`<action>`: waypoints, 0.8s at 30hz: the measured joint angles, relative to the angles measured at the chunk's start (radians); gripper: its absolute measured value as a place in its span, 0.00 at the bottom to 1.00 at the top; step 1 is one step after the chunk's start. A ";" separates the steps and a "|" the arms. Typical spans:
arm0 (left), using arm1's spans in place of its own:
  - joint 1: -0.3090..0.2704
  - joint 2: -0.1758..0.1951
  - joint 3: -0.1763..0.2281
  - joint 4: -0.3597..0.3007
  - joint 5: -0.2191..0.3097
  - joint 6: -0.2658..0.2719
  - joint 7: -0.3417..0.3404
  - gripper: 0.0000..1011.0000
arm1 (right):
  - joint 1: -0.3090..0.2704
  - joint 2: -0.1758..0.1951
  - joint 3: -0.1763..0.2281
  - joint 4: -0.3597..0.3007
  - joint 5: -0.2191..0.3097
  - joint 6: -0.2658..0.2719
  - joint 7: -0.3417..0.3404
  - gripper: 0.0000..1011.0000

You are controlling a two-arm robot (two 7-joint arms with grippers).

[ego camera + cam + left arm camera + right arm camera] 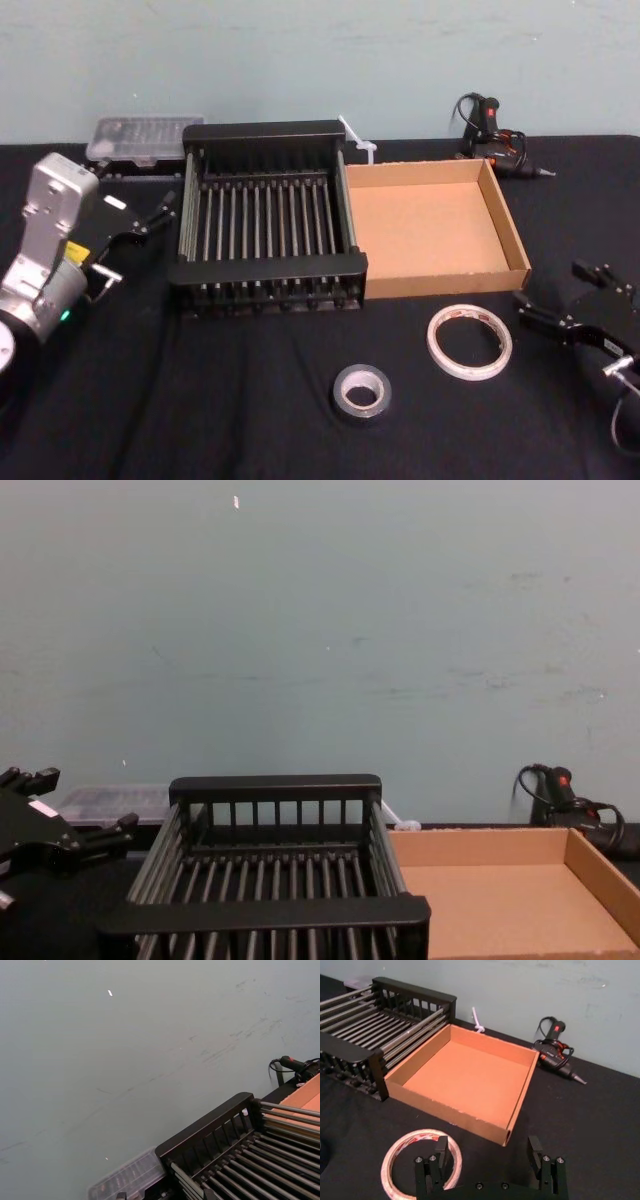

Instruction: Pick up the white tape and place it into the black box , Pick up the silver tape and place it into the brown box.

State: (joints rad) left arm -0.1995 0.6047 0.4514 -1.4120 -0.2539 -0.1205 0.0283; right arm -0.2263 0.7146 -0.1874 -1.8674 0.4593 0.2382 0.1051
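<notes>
Neither roll has been lifted yet, so the first pick-up is in hand. The right gripper (490, 1152) hangs low with its jaws wide apart and empty; the white tape (470, 342) lies flat just beside it, toward the robot's left, with the silver tape (361, 391) farther that way. Beyond the gripper sits the brown box (504, 225), and past that the black box (262, 131). Next, I judge, it must shift left over the white roll's rim, drop and close. The left gripper (158, 213) idles beside the black box, apparently open.
</notes>
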 joint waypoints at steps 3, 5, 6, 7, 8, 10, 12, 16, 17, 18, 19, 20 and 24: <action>0.000 0.000 0.000 0.000 0.000 0.000 0.000 0.99 | 0.001 -0.007 -0.005 0.005 -0.009 0.012 0.008 0.99; 0.000 0.000 0.000 0.000 0.000 0.000 0.000 0.99 | 0.004 -0.012 -0.008 0.010 -0.014 0.017 0.013 0.99; 0.000 0.000 0.000 0.000 0.000 0.000 0.000 0.99 | 0.007 -0.016 -0.013 0.015 -0.020 0.021 0.017 0.99; 0.000 0.000 0.000 0.000 0.000 0.000 0.000 0.99 | 0.007 -0.016 -0.013 0.015 -0.020 0.021 0.017 0.99; 0.000 0.000 0.000 0.000 0.000 0.000 0.000 0.99 | 0.010 -0.021 -0.018 0.020 -0.025 0.026 0.022 0.99; 0.000 0.000 0.000 0.000 0.000 0.000 0.000 0.99 | 0.014 -0.029 -0.024 0.028 -0.033 0.030 0.028 0.99; 0.000 0.000 0.000 0.000 0.000 0.000 0.000 0.99 | 0.018 -0.035 -0.028 0.035 -0.039 0.033 0.032 0.99; 0.000 0.000 0.000 0.000 0.000 0.000 0.000 0.99 | 0.034 -0.054 -0.041 0.062 -0.057 0.036 0.047 0.99; 0.000 0.000 0.000 0.000 0.000 0.000 0.000 0.99 | 0.037 -0.057 -0.043 0.066 -0.060 0.036 0.049 0.99; 0.000 0.000 0.000 0.000 0.000 0.000 0.000 0.99 | 0.040 -0.060 -0.045 0.072 -0.063 0.036 0.051 0.99; 0.000 0.000 0.000 0.000 0.000 0.000 0.000 0.99 | 0.043 -0.063 -0.047 0.076 -0.066 0.036 0.054 0.99; 0.000 0.000 0.000 0.000 0.000 0.000 0.000 0.99 | 0.050 -0.070 -0.051 0.086 -0.073 0.035 0.059 0.99; 0.000 0.000 0.000 0.000 0.000 0.000 0.000 0.99 | 0.065 -0.084 -0.059 0.110 -0.088 0.033 0.069 0.99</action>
State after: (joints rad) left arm -0.1996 0.6047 0.4514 -1.4120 -0.2539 -0.1205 0.0283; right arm -0.1618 0.6311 -0.2460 -1.7571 0.3711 0.2707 0.1740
